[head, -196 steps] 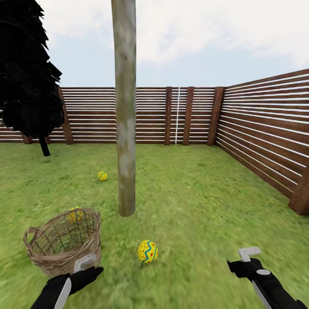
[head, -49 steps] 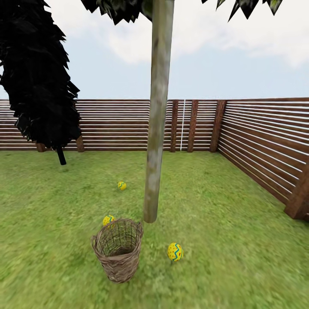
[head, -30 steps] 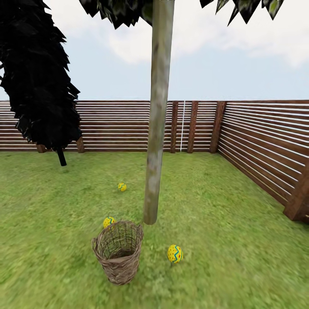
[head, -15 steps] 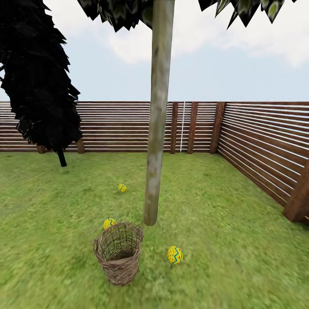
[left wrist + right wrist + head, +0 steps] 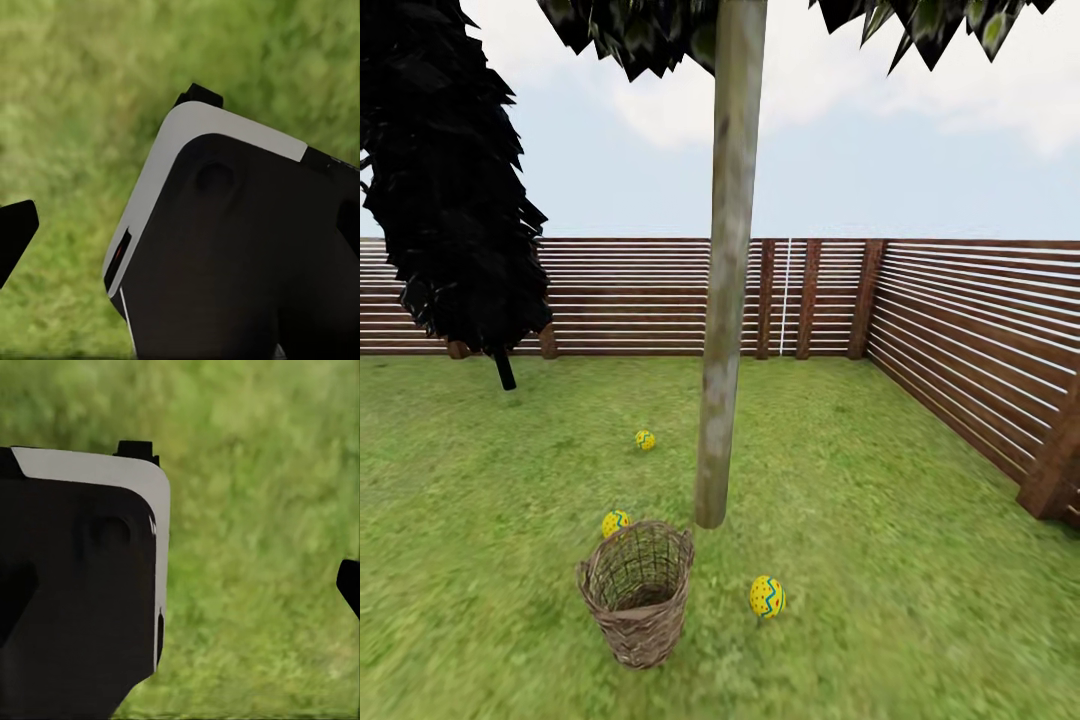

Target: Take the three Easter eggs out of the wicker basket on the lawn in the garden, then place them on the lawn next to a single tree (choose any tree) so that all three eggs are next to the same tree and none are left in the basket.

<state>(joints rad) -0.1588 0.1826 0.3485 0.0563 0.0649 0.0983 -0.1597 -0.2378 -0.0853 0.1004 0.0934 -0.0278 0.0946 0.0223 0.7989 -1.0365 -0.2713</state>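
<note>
The wicker basket (image 5: 637,592) stands upright on the lawn (image 5: 880,560), just in front of the pale trunk of the tree (image 5: 725,300). No egg shows inside it. Three yellow Easter eggs lie on the grass around the trunk: one (image 5: 767,596) right of the basket, one (image 5: 615,523) just behind the basket's rim, one (image 5: 646,440) farther back on the left. In the left wrist view my left gripper (image 5: 105,157) is open over bare grass. My right gripper (image 5: 247,517) is likewise open with only grass between its fingers.
A dark columnar tree (image 5: 450,180) stands at the back left. The brown slatted fence (image 5: 960,340) runs along the back and down the right side, with a post (image 5: 1055,470) near the right edge. Open grass lies on both sides of the basket.
The camera has backed away and tilted up a little, so the basket and eggs look smaller than 6.5 s ago. Both arms have left the head view. The eggs have not moved, but the basket has shifted to the right.
</note>
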